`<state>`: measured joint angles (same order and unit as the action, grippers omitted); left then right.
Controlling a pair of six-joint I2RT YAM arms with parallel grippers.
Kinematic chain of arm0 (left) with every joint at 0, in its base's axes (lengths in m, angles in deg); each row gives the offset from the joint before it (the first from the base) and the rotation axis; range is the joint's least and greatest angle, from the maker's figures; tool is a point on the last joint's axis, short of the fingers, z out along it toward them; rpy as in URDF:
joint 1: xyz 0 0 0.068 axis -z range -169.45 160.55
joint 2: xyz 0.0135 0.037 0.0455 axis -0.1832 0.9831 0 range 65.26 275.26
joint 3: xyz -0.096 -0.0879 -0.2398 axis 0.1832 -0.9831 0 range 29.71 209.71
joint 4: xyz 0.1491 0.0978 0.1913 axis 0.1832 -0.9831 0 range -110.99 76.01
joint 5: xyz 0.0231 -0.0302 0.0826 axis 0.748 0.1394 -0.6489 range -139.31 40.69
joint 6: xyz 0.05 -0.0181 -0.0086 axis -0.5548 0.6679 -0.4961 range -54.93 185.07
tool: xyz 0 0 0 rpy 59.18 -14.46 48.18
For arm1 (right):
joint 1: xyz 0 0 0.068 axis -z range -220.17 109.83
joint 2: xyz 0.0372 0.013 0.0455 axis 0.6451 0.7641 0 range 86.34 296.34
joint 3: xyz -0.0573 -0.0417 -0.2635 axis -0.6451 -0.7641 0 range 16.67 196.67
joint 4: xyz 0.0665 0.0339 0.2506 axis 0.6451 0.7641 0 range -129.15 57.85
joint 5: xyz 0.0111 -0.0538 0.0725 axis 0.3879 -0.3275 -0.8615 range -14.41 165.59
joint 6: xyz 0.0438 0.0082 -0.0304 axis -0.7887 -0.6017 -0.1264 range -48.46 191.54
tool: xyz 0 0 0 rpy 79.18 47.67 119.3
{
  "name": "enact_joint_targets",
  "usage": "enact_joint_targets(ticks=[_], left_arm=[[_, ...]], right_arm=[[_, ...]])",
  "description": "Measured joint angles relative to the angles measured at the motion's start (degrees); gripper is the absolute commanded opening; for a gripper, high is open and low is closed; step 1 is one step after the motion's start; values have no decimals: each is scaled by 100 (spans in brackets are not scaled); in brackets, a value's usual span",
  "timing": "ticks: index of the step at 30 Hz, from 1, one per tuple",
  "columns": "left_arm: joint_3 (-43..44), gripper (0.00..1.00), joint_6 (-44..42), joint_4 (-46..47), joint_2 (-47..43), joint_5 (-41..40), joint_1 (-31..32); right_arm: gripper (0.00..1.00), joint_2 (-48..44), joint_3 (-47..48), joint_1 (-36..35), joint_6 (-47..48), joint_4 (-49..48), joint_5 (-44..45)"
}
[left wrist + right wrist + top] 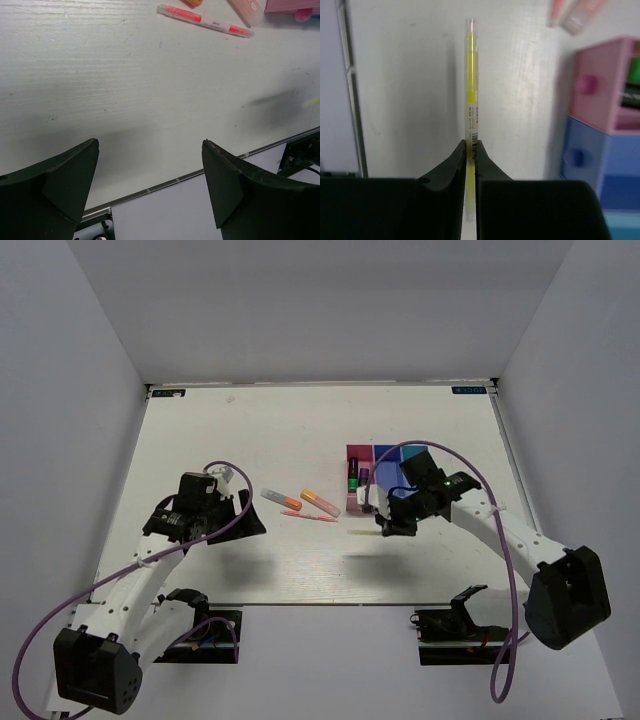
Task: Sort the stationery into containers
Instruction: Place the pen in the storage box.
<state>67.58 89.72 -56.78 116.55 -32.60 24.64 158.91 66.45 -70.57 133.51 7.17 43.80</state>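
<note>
**A:** The right gripper (471,145) has its fingers pinched tight on the thin yellow pen (471,75). It holds the pen a little off its middle, and most of the barrel sticks out ahead.

**B:** From above, the pen looks clear of the table (250,440), just in front of the row of bins. Its shadow sits apart from it.

**A:** So I'd call this the carry step: pen in hand, not yet dropped. The pink bin (600,85) and the blue bin (600,155) are just beside it, and the pink one already holds a green-and-black marker (353,480).

**B:** And the left gripper (150,175)?

**A:** Fingers spread wide with nothing between them, hovering over bare tabletop by the near edge.

**B:** What's left unsorted?

**A:** An orange highlighter (320,503), a pale highlighter (281,499) and a thin pink pen (205,20), all lying mid-table between the two arms.

**B:** Next move?

**A:** Swing the yellow pen over an open bin and line its length up with the bin. Held near the middle, that long barrel could catch a wall. Then lower it and let go. Which bin it belongs in, I can't tell.
</note>
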Motion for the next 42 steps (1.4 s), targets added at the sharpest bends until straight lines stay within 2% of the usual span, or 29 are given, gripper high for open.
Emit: enact_joint_targets(ticks=[6,12,18,24,27,28,29,31,35,37,40,42], left_arm=[[0,94,0,0,81,42,0],[-2,94,2,20,81,46,0],[-2,94,2,92,210,94,0],[-2,94,2,92,273,133,0],[-35,93,28,151,273,175,0],[-63,93,50,186,278,199,0],[-96,91,79,219,291,225,0],[-144,88,175,310,365,269,0],[-157,73,511,546,691,354,15],[-136,71,680,616,879,326,101],[17,62,946,710,1176,243,374],[168,52,1117,780,1318,101,599]], right_arm=[[0,-140,372,22,-2295,-1246,1333],[0,-111,577,85,-3840,-2131,2636],[0,752,1335,138,-5077,-2326,4026],[1,1552,1871,195,-6011,-2144,4522],[6,1832,2098,195,-6284,-2076,4614],[14,1871,2109,201,-6341,-2072,4627],[18,1899,2109,208,-6402,-2039,4627],[20,1932,2109,223,-6474,-1969,4625],[26,2068,2133,271,-6509,-1906,4594],[28,2159,2149,297,-6529,-1902,4562],[32,2264,2149,339,-6555,-1860,4500],[32,2273,2149,365,-6572,-1818,4470]])
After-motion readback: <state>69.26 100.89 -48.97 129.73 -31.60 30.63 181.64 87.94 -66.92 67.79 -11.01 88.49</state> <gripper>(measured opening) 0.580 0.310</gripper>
